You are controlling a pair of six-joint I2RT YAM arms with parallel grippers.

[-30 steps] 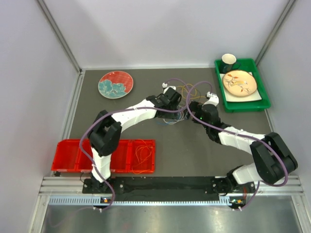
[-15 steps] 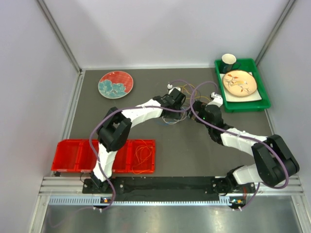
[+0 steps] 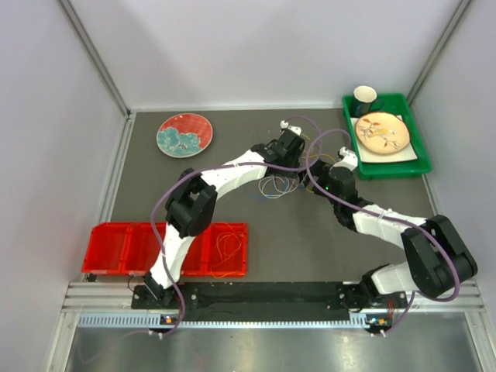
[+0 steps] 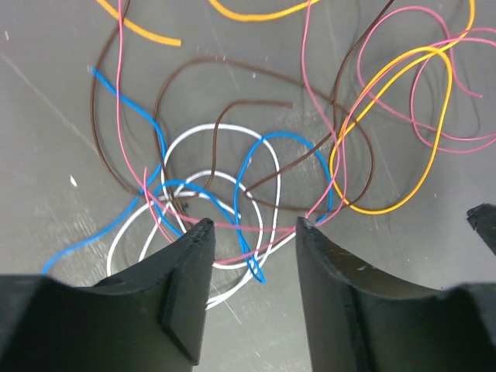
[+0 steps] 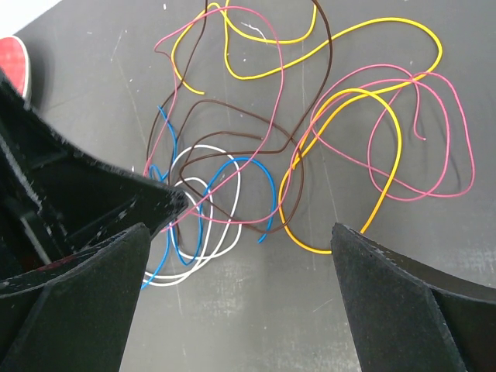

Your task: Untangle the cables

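Tangle of thin wire cables (image 3: 277, 186) (image 4: 246, 186), with orange, yellow, pink, brown, blue and white loops, lies on the dark grey table mat (image 3: 232, 201) left of the green plastic tray (image 3: 391, 172), near it but not touching. Left gripper (image 4: 254, 227) hangs over the blue and white coil of the tangle. Its jaws are part-way apart with nothing clamped; a pink and a blue wire cross under the gap, and contact cannot be told. Right gripper (image 5: 239, 229) sits between tangle and tray, jaws spread wide, only flat-lying wires below. Red plastic bin (image 3: 116, 248), far left of the tray at the near edge, holds a separate orange wire loop (image 3: 226, 245). Cream patterned plate (image 3: 382, 132) sits inside the tray.
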